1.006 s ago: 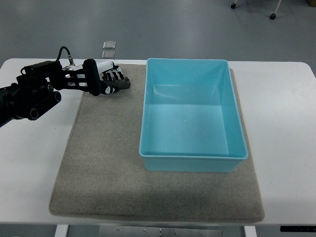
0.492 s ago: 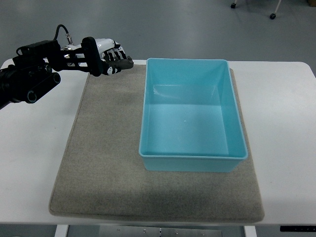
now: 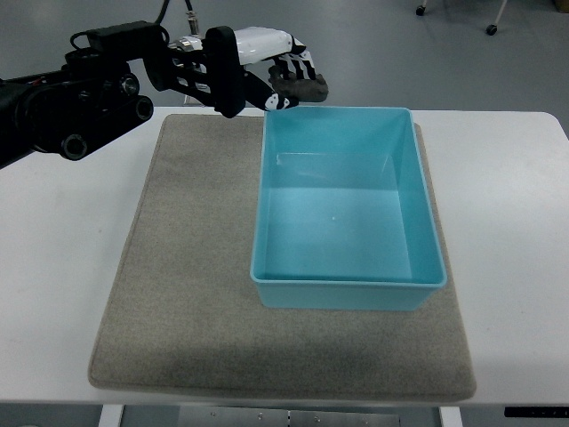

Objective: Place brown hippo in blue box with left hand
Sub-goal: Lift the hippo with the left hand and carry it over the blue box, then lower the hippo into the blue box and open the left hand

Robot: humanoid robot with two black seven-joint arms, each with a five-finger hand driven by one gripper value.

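The left hand [image 3: 289,76] sits in the upper middle of the frame, its white-and-black fingers [image 3: 293,64] curled around a small dark brown shape that reads as the brown hippo [image 3: 305,87]; only part of the toy shows past the fingers, so the exact grip cannot be made out, but the hand is plainly closed on it, not spread. The hand hangs just above the far rim of the blue box [image 3: 347,294], near the box's upper left corner, and appears to be raised off the surface, which suits a carry over the wall, not a slide along the mat. Its black forearm [image 3: 98,89] runs back to the upper left edge of the frame, so the reach comes in across the far left of the table. The box lies open and empty in the middle of the frame, long side running away from the camera, resting on the grey mat [image 3: 187,294], which in turn covers most of the white table [image 3: 507,205]. Judging by this layout, the toy is not yet over the box's interior; the hand probably needs to travel a little further toward the centre of the frame before the fingers loosen. The right hand is not in view.
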